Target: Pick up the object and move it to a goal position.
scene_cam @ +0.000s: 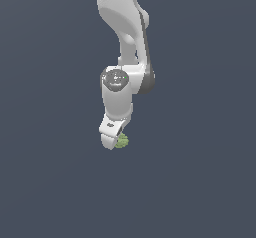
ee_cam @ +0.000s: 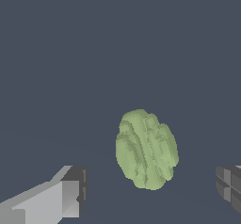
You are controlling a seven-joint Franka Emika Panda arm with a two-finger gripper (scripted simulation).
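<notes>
The white Panda arm (scene_cam: 123,42) reaches down from the top of the exterior view over a plain dark grey-blue surface (scene_cam: 50,182), its wrist tilted slightly toward that view's left. At its end the gripper (scene_cam: 114,141) sits low, and the wrist view shows its jaws spread wide, each dark-padded fingertip (ee_cam: 77,185) standing clear of the object with a gap on both sides, so it grips nothing. The bumpy moss-green object (ee_cam: 147,148) lies between the fingers; in the exterior view it peeks out just beside the gripper's tip on that view's right.
</notes>
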